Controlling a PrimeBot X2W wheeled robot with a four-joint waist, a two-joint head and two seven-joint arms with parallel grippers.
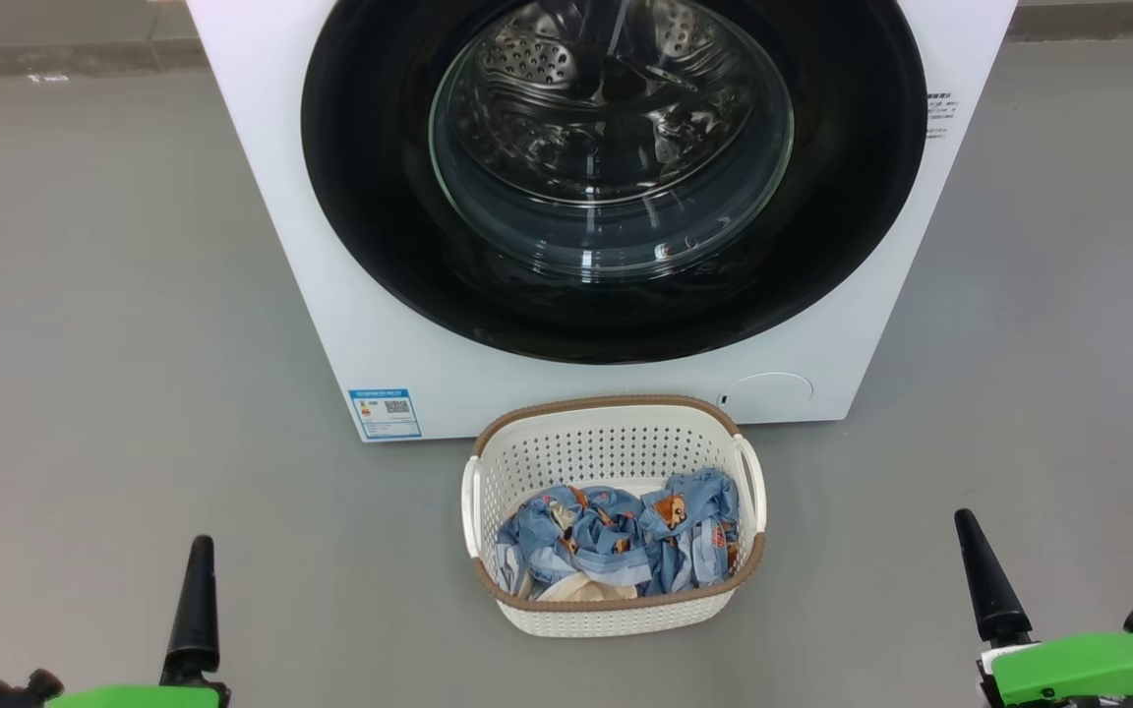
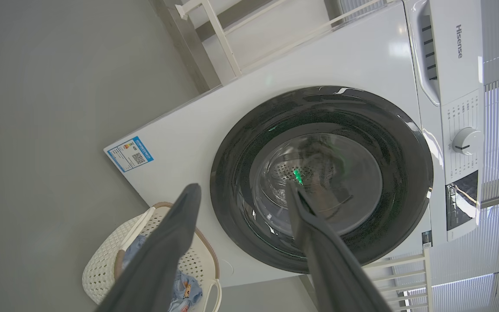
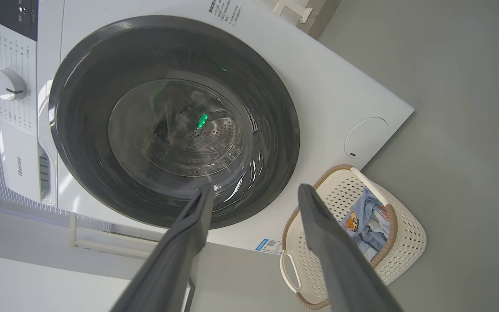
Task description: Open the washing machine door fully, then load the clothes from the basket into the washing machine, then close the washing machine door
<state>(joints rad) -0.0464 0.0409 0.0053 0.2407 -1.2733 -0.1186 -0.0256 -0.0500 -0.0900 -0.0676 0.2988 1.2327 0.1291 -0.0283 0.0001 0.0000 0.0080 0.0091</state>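
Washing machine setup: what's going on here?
Nothing is being handled yet. The washing machine door is shut, and the clothes lie in the basket, which sits on the floor right in front of the washing machine. The left gripper and right gripper are both open and empty, low on either side of the basket, fingers pointing toward the machine.

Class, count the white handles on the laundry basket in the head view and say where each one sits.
2. One handle is on the left side of the basket, the other on its right side. The near and far walls show none.
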